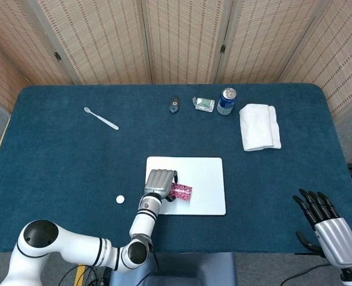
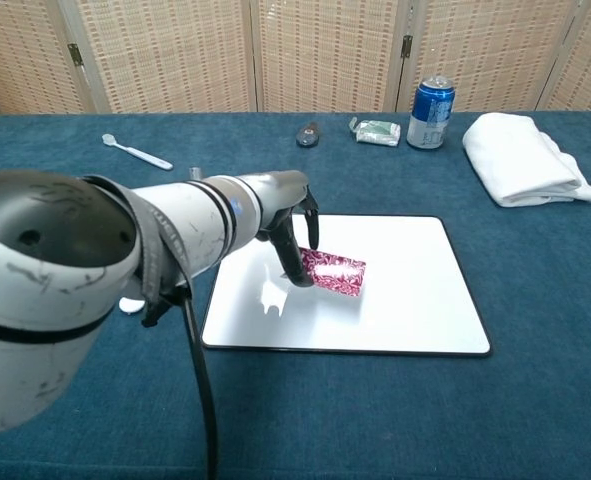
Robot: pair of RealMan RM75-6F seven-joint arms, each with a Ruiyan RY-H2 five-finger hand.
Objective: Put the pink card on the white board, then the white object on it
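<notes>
One pink card (image 1: 180, 191) shows in the head view, pinched at its left end by the left hand (image 1: 159, 182) above the one white board (image 1: 185, 185); its long axis runs left to right, tilted slightly down toward the far end. One small round white object (image 1: 120, 199) lies on the blue table (image 1: 56, 161) well to the left of that hand. The right hand (image 1: 323, 221) hangs far off to the right with fingers spread, holding nothing. Beyond the left hand lie one toothbrush (image 1: 100, 118), one dark small item (image 1: 174, 105), one packet (image 1: 203, 104), one can (image 1: 226, 101) and one folded towel (image 1: 259, 126). In the chest view the left hand (image 2: 290, 225) holds the card (image 2: 333, 273) out to its right over the board (image 2: 395, 290), apparently just clear of it; the can (image 2: 432, 112) is blue, its writing too small to read.
</notes>
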